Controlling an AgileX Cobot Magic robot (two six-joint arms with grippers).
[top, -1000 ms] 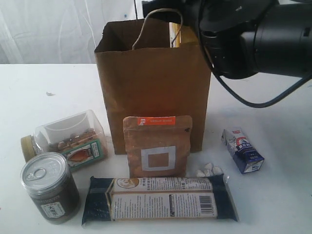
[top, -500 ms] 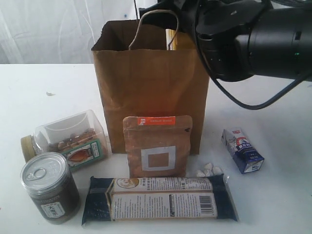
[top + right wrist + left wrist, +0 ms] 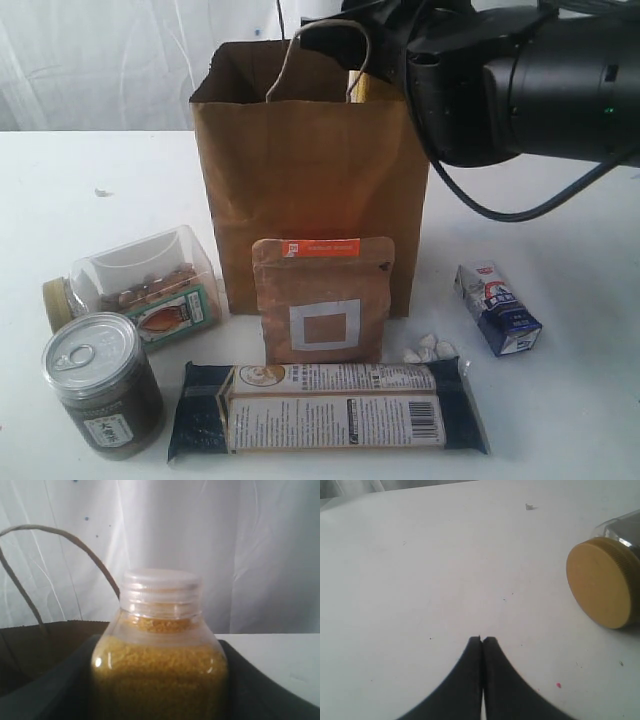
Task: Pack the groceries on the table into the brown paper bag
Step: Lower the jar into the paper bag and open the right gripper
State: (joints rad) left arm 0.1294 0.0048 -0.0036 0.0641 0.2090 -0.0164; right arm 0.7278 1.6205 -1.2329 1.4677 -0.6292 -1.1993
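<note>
While the right gripper (image 3: pixel 160 695) squeezed the yellow white-capped bottle (image 3: pixel 160 645) at the open top of the brown paper bag (image 3: pixel 310 170), the cord handle (image 3: pixel 95 560) stood close by. I think the bottle could catch that handle or the rim and tip the light bag over. The left gripper (image 3: pixel 482 647) was pinched shut on nothing above the table (image 3: pixel 420 570). By the one bag sat one clear nut jar (image 3: pixel 140 280), one silver-lidded dark jar (image 3: pixel 100 385), one brown pouch (image 3: pixel 322 300), one small blue-white carton (image 3: pixel 497 308) and one long dark-blue packet (image 3: pixel 325 408).
</note>
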